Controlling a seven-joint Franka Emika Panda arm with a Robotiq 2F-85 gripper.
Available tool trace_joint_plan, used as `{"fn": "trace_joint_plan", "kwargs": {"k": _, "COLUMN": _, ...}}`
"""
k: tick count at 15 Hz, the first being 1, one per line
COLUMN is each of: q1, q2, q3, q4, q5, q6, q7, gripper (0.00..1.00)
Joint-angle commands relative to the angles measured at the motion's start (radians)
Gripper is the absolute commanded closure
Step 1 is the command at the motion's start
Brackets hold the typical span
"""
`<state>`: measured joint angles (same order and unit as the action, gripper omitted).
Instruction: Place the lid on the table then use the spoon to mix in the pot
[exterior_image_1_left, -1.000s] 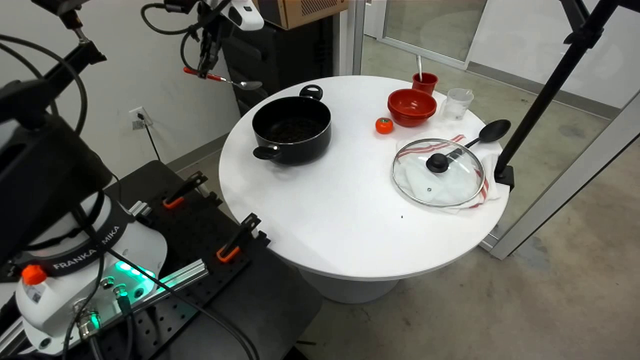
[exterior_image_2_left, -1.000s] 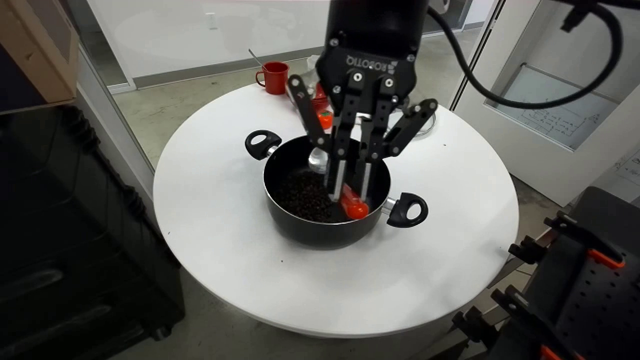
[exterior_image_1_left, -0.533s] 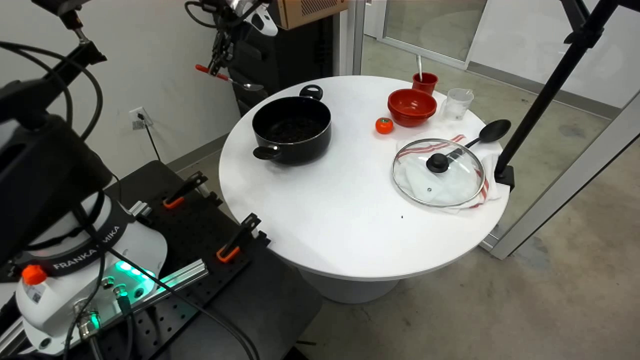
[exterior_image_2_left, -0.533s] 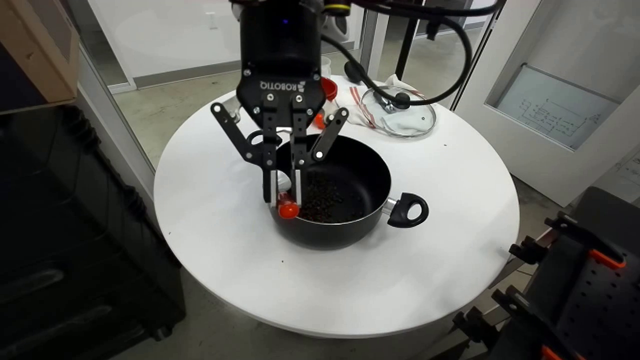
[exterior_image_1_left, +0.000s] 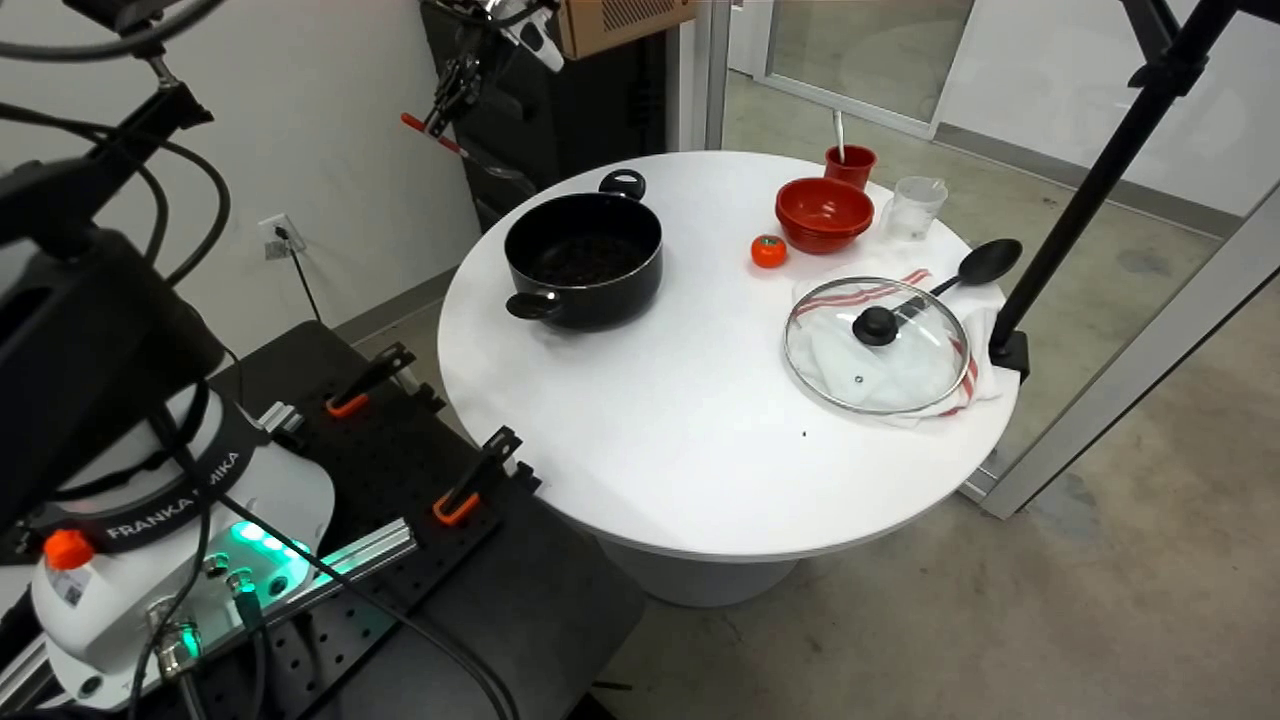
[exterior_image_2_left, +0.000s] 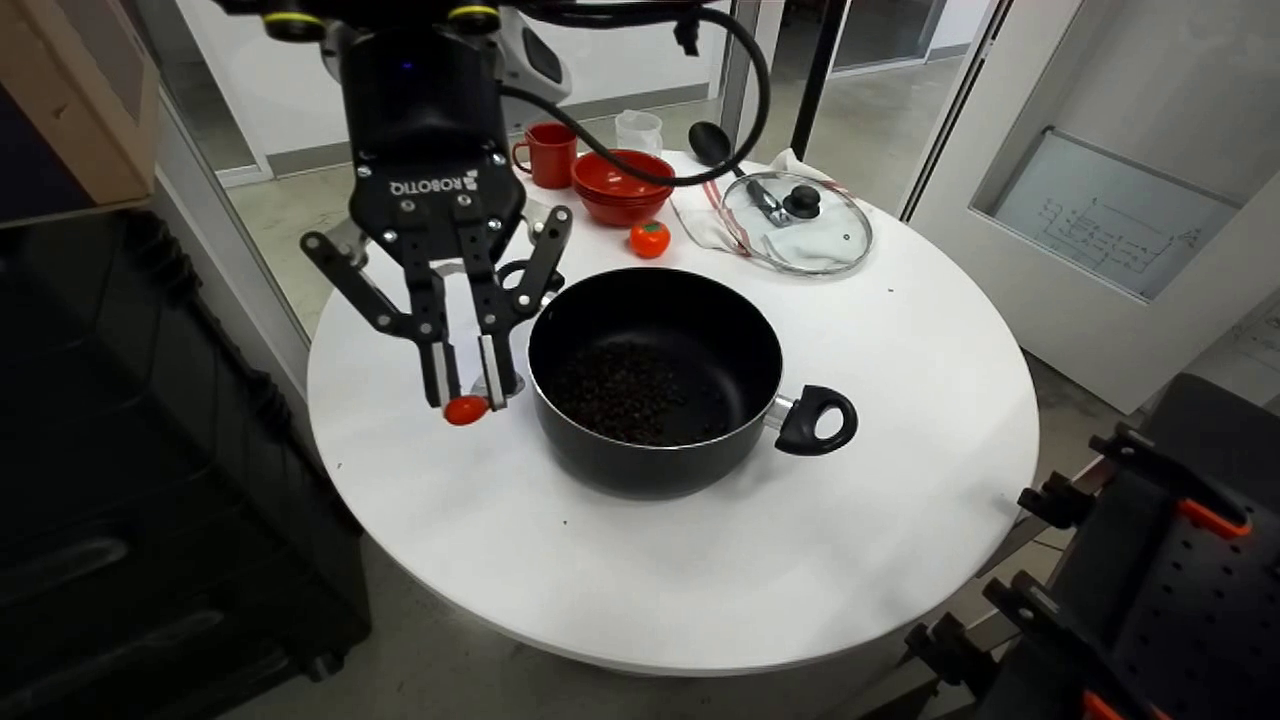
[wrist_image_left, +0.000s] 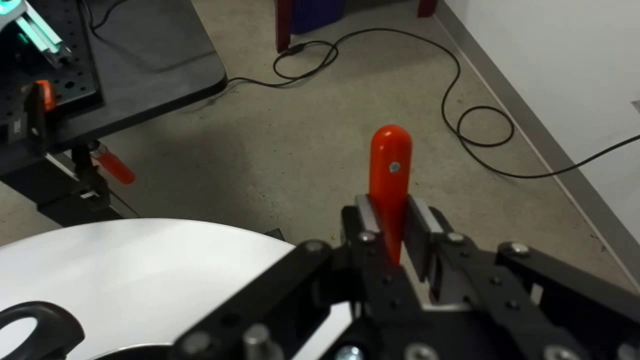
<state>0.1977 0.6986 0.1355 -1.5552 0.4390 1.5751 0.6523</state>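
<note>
- Fingers (exterior_image_2_left: 490, 372): pinched from both sides on the slim metal spoon with glossy red handle (wrist_image_left: 390, 182); rounded handle end pokes out one side, bowl the other.
- Spoon position: in the air beside the squat round black pot with two side handles (exterior_image_2_left: 650, 470), outside its rim in both exterior views. Mixing not in progress.
- Handling, est.: light, stiff, unlikely to bend. Smooth handle may twist or slide once the bowl meets resistance.
- Hold, est.: the handle is the right place; pinch best square across it, bowl free to dip.
- Inside the pot: loose small dark bean-like pieces (exterior_image_2_left: 620, 395); should give way easily. Pot probably slides if its wall is pushed, so strokes should stay clear of it.
- Well apart from the pot: round clear glass lid with metal rim and black knob (exterior_image_1_left: 860, 355), resting over a white red-striped cloth (exterior_image_1_left: 985, 378) and the shaft of a large black utensil (exterior_image_1_left: 990, 262), on the round white tabletop (exterior_image_1_left: 700, 450). Lid step looks done. Est. rigid, slick, breakable; if lifted, take the knob.
</note>
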Motion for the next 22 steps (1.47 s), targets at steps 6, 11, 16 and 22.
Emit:
{"fn": "trace_joint_plan", "kwargs": {"k": 6, "q1": 0.053, "q2": 0.177, "q3": -0.046, "q4": 0.494, "q5": -0.174, "q6": -0.288, "q7": 0.009, "gripper": 0.95}}
{"fn": "trace_joint_plan", "kwargs": {"k": 11, "q1": 0.041, "q2": 0.226, "q3": -0.078, "q4": 0.678, "q5": -0.253, "q6": -0.329, "q7": -0.052, "gripper": 0.95}}
{"fn": "trace_joint_plan", "kwargs": {"k": 16, "q1": 0.033, "q2": 0.2, "q3": -0.096, "q4": 0.68, "q5": -0.328, "q6": -0.237, "q7": -0.18, "gripper": 0.95}}
{"fn": "trace_joint_plan", "kwargs": {"k": 22, "q1": 0.029, "q2": 0.193, "q3": -0.096, "q4": 0.656, "q5": -0.307, "q6": -0.236, "q7": -0.159, "gripper": 0.81}}
